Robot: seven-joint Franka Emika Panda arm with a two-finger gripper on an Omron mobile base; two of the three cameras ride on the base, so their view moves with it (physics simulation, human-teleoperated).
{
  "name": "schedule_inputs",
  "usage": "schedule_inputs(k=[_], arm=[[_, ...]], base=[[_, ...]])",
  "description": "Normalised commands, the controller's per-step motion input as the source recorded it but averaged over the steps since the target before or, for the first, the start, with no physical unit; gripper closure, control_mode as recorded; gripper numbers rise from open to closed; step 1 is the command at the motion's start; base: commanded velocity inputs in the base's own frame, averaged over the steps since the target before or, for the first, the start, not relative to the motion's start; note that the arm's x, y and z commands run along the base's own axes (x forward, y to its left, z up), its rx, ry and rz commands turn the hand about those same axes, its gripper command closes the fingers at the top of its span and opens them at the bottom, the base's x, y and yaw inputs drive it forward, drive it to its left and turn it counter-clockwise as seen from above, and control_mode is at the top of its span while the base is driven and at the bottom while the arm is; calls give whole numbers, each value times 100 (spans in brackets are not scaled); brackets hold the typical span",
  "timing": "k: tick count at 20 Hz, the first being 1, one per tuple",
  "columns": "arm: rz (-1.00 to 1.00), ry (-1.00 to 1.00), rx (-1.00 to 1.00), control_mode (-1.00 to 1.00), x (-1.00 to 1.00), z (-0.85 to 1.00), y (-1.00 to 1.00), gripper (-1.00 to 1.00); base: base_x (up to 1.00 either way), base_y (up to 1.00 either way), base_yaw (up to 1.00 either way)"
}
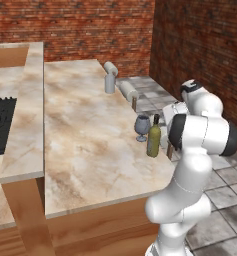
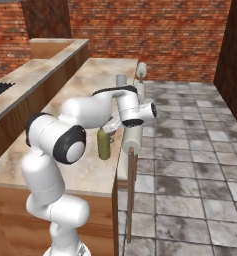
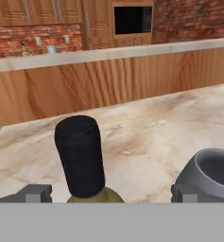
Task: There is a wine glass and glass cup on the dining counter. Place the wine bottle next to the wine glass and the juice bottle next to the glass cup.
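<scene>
The olive-green wine bottle (image 1: 153, 137) stands upright near the right edge of the dining counter (image 1: 85, 155), just right of the dark stemmed wine glass (image 1: 142, 127). In the hand view my gripper (image 3: 108, 194) is open. One of its fingertips (image 3: 35, 193) is left of the bottle's dark neck (image 3: 80, 156) and the other is to its right, neither touching it. The wine glass (image 3: 211, 172) is at the lower right there. The pale glass cup (image 1: 110, 83) stands farther along the same edge. The juice bottle is likely the small yellowish one on the back counter, at the upper left of the hand view.
A raised tier (image 1: 32, 100) runs along the counter's far side, seen as a wooden wall (image 3: 108, 80) ahead of the hand. White round stools (image 1: 129, 90) line the counter's edge over the tiled floor (image 2: 190, 150). A dark cooktop (image 1: 0, 125) lies beyond the tier.
</scene>
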Motion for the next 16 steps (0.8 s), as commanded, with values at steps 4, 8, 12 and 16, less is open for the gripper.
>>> schedule_inputs(k=[4, 8, 12, 16], arm=[[-3, 0, 0, -100, -8, 12, -14, -100], [-5, 0, -1, -100, -23, 15, -19, -100], [-12, 0, 0, -100, -42, 16, -3, -100], [-19, 0, 0, -100, -54, 14, 9, -100]], base=[[0, 0, 0], [0, 0, 0], [0, 0, 0], [0, 0, 0]])
